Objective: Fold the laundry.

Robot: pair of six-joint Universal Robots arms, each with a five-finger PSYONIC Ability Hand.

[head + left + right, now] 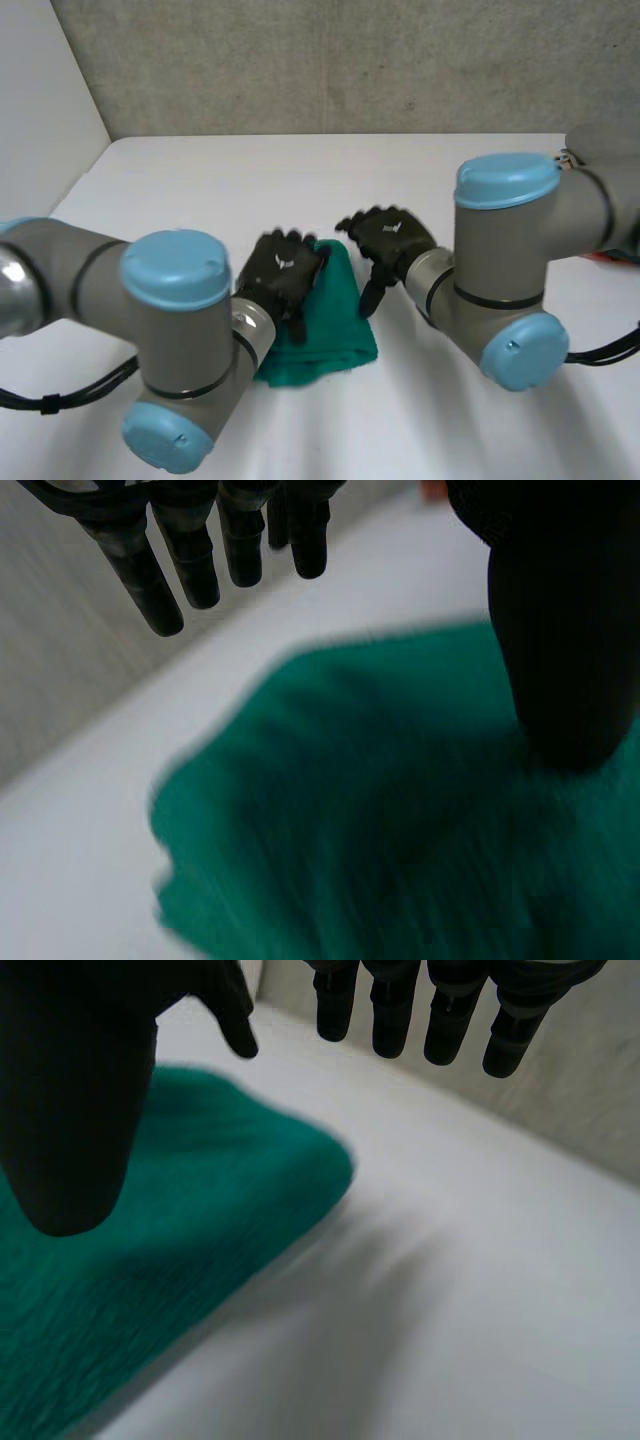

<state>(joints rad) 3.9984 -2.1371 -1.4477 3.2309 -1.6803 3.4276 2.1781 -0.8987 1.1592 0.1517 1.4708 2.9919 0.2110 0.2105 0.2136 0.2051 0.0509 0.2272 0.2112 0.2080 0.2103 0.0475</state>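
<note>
You are viewing the folded green cloth (pixel 340 320) lying on the white table (pixel 200 190) between both hands. The left hand (pixel 283 272) is hanging over its left part, fingers released; the right hand (pixel 392 238) is hanging beside its right edge, likewise released.

Surface: I see a white table (pixel 200 190) meeting a grey wall (pixel 350 60) at its far edge | On it: one green cloth (pixel 340 320), folded small, lying flat near the table's middle.
</note>
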